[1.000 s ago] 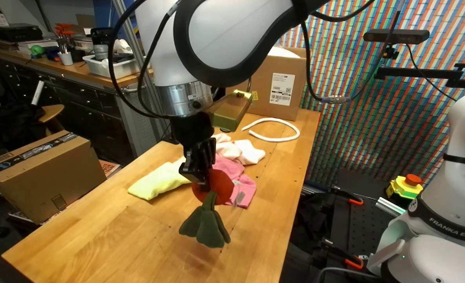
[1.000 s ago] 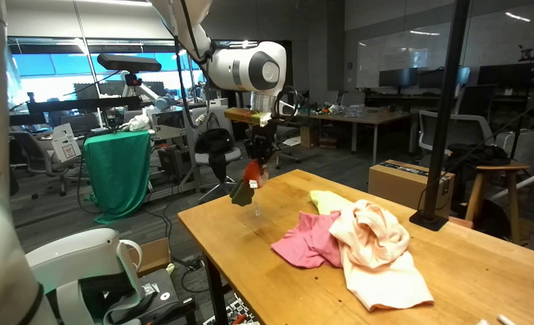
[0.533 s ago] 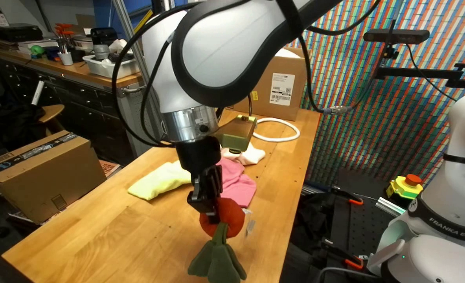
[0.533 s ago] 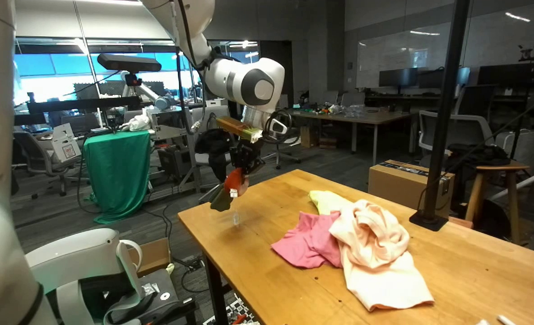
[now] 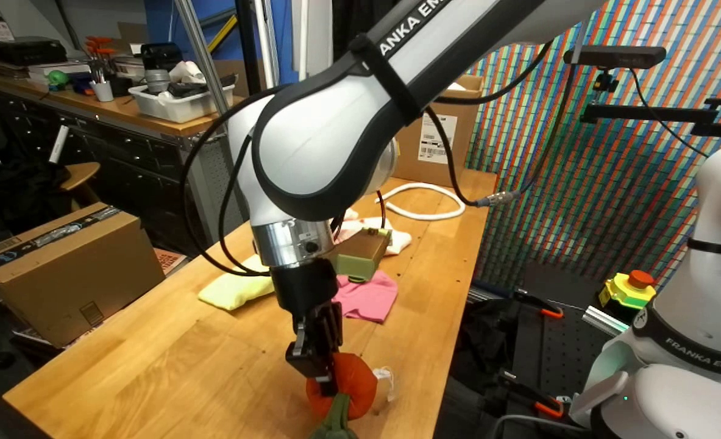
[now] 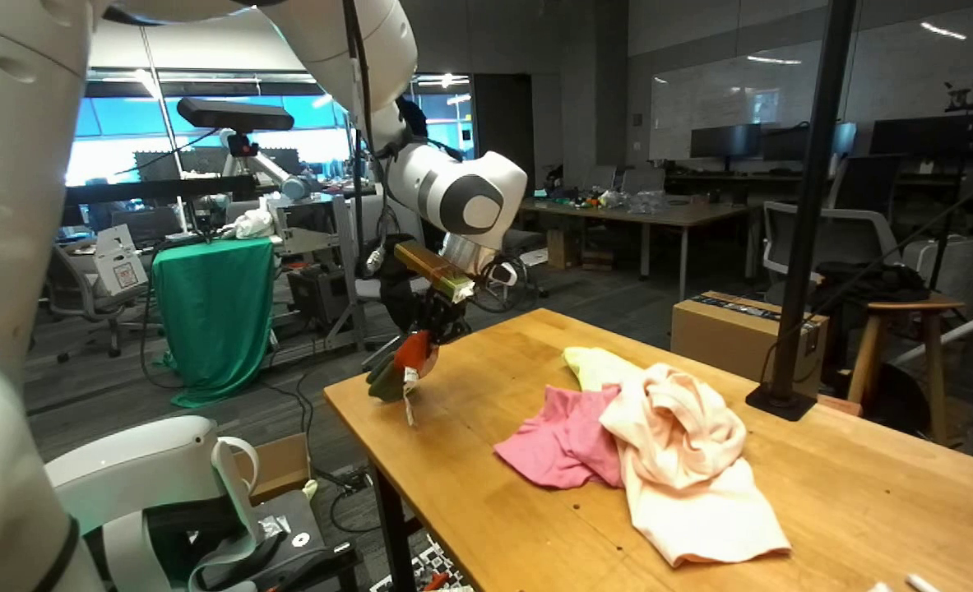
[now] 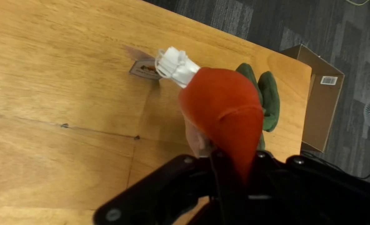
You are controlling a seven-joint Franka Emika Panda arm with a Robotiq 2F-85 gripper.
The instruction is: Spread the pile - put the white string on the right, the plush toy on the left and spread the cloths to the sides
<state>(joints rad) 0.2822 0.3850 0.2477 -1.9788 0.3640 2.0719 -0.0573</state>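
My gripper point(image 5: 323, 378) is shut on the red-orange plush toy point(image 5: 358, 385) with green leaf-like parts. The toy hangs low over the near end of the table, with its tags dangling; I cannot tell whether it touches the wood. In the wrist view the toy point(image 7: 222, 93) is pinched between the fingers point(image 7: 230, 164). The toy point(image 6: 412, 352) also shows in an exterior view near the table corner. The white string point(image 5: 427, 216) lies curved at the far end. The yellow cloth point(image 5: 232, 291), pink cloth point(image 5: 369, 299) and pale peach cloth point(image 6: 692, 460) lie together mid-table.
A cardboard box point(image 5: 436, 137) stands on the far end of the table point(image 5: 171, 378). A black pole point(image 6: 807, 205) rises at the table's side. The white base of my own arm point(image 5: 683, 305) stands beside the table. An open box point(image 7: 321, 100) lies on the floor past the edge.
My gripper has come down and moved toward the near end of the table with the plush toy in it. The cloths and the string have not moved.
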